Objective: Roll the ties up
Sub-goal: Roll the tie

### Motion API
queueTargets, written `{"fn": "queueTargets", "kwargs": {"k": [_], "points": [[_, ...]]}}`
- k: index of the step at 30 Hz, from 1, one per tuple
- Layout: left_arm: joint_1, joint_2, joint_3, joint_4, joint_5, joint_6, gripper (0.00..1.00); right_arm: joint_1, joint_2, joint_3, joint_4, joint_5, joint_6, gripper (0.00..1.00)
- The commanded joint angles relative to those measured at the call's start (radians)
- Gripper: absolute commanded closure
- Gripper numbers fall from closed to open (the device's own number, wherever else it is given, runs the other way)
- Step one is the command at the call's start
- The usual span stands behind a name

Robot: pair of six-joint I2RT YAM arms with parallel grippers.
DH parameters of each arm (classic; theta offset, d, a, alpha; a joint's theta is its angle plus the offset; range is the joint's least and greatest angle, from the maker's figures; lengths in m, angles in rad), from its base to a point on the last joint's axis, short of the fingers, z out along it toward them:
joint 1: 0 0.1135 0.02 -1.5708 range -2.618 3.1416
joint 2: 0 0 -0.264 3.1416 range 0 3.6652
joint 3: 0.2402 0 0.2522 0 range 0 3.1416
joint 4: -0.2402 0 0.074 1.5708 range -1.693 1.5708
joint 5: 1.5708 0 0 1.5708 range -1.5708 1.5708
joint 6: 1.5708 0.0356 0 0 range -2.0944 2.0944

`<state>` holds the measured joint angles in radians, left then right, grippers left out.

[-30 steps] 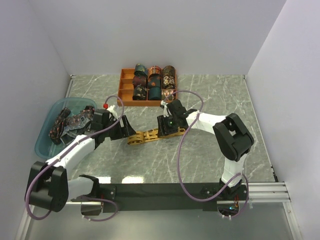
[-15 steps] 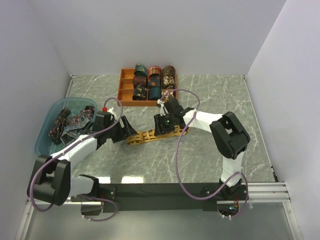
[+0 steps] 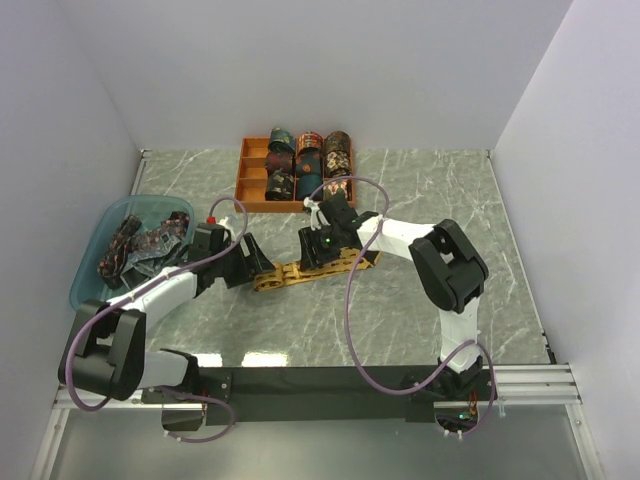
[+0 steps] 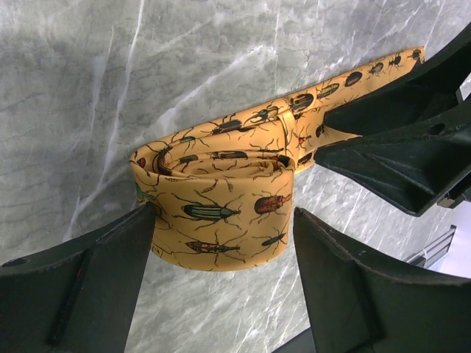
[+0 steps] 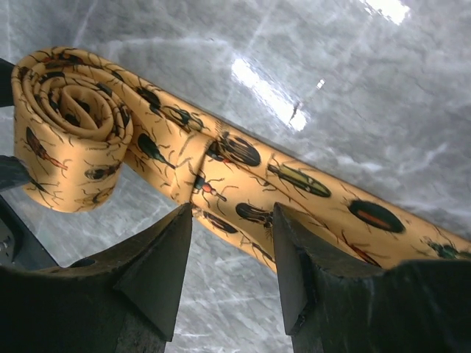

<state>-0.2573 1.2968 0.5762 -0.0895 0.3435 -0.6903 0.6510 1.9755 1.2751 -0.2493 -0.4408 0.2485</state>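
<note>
Left claw (image 3: 248, 262), top view: jaws wide at the rolled end of the gold tie (image 3: 300, 270), mid-table. Right claw (image 3: 318, 250) sits over the flat stretch.

Left wrist view: roll (image 4: 213, 213) lies between my fingers (image 4: 96, 272), bracketed so it can't uncoil.

Right wrist view: jaws half apart astride the strip (image 5: 294, 184), probably pinning it taut; contact unclear.

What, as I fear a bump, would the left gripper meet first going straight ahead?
The rolled end of the yellow tie, lying between the jaws of the left gripper; the right gripper seems farther on, though depth is unclear.
</note>
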Motion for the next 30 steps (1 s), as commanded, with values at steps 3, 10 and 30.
{"fn": "queueTargets", "kwargs": {"k": [3,10,30], "points": [[0.003,-0.007,0.014,0.01,0.006,-0.005,0.19,0.015,0.02,0.049,0.001,-0.036,-0.02,0.45],[0.003,-0.04,0.013,-0.021,-0.023,-0.006,0.19,0.029,0.031,0.081,-0.002,-0.052,-0.028,0.45],[0.084,-0.166,0.154,-0.299,-0.28,0.173,0.09,0.099,-0.106,0.236,-0.232,0.013,-0.409,0.22]]}}
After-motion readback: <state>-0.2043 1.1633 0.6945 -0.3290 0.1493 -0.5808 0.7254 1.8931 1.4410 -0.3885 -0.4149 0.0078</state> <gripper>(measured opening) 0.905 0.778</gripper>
